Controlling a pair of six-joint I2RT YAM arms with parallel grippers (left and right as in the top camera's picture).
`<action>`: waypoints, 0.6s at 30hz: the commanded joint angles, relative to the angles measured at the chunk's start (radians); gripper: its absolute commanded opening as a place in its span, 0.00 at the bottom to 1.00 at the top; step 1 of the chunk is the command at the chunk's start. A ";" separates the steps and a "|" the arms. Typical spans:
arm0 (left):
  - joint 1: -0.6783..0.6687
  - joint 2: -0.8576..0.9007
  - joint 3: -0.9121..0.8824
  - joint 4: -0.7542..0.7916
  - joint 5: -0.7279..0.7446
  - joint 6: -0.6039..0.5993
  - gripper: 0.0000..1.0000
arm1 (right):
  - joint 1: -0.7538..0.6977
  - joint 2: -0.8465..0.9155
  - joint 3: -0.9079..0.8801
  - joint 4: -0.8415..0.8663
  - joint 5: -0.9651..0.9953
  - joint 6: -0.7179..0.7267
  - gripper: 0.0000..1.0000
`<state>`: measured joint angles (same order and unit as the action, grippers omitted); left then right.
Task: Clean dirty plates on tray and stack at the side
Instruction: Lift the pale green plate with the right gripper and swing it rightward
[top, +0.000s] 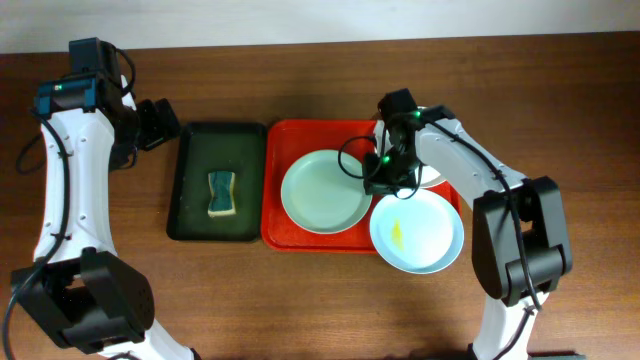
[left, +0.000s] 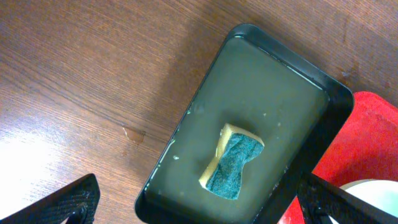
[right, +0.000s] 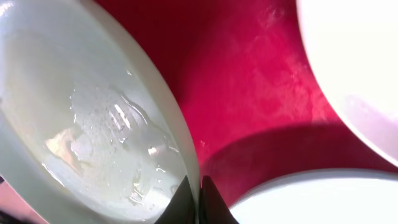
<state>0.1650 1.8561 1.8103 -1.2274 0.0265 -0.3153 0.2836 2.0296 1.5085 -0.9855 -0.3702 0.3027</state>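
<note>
1. The right gripper (right: 196, 202) has its two fingers drawn almost together on the right rim of the pale mint green round plate (top: 322, 192). It looks like a thin pinch on the edge only. The plate lies in the left half of the large red rectangular plastic tray (top: 300, 138).
2. The plate's face is wet and shows no smear, so I'd judge the step is lifting it out to stack at the side.
3. A wet rim and a small hold call for a slow lift, with the plate kept close to level so it can't swing or slip.
4. The pale blue round plate with a yellow smear (top: 417, 232) lies just beside the grip. The white round plate (top: 433, 181) sits partly under the arm. Rise clear of both before travelling.
5. The left gripper (left: 199, 199) is spread wide and empty over the narrow dark green tray (left: 267, 93) holding the yellow-and-teal sponge (left: 231, 165). It is well apart from the lift.
</note>
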 joint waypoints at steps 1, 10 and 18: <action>-0.003 0.003 0.001 -0.001 0.011 -0.014 0.99 | -0.003 -0.043 0.105 -0.064 -0.024 -0.010 0.04; -0.003 0.003 0.001 -0.001 0.011 -0.014 0.99 | 0.138 -0.043 0.227 0.067 0.098 0.134 0.04; -0.003 0.003 0.001 -0.001 0.011 -0.014 0.99 | 0.396 -0.031 0.227 0.342 0.502 0.212 0.04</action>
<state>0.1650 1.8561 1.8103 -1.2274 0.0269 -0.3153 0.6159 2.0205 1.7172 -0.6827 -0.0467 0.4957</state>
